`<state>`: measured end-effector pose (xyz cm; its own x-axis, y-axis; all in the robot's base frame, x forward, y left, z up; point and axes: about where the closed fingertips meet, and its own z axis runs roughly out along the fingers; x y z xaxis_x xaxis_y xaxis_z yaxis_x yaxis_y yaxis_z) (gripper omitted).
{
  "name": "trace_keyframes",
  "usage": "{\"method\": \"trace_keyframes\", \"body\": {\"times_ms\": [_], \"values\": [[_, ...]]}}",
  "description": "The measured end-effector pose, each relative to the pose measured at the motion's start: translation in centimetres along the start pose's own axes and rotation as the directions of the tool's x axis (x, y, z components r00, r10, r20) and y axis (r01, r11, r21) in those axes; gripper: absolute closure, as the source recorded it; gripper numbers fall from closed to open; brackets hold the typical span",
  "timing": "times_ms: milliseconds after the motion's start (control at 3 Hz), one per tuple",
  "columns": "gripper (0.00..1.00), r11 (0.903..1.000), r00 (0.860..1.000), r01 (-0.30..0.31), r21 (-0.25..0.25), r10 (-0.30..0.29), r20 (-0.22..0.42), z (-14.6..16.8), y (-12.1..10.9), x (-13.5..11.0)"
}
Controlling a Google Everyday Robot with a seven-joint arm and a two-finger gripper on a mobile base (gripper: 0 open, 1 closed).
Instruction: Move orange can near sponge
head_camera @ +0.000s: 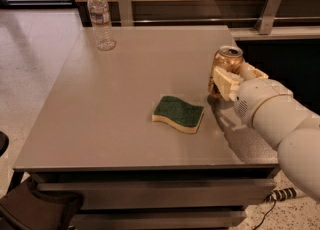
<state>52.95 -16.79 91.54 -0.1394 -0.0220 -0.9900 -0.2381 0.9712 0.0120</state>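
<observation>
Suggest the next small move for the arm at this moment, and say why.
Likely ease the orange can straight down and settle it on the table. The pincer grips the can upright just right of the sponge, with a small gap between them, so it already seems near enough. Whether its base touches the tabletop cannot be told.
</observation>
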Motion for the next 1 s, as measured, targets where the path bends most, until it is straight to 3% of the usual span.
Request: {"method": "trace_keyframes", "body": {"times_ms": [667,1000], "values": [[1.0,0.9965,0.999,-0.027,0.079,0.03,-0.035,-2.2,-0.5,4.3],[0.72,0.9969,0.999,-0.021,0.076,0.023,-0.032,-2.1,-0.2,4.0]]}}
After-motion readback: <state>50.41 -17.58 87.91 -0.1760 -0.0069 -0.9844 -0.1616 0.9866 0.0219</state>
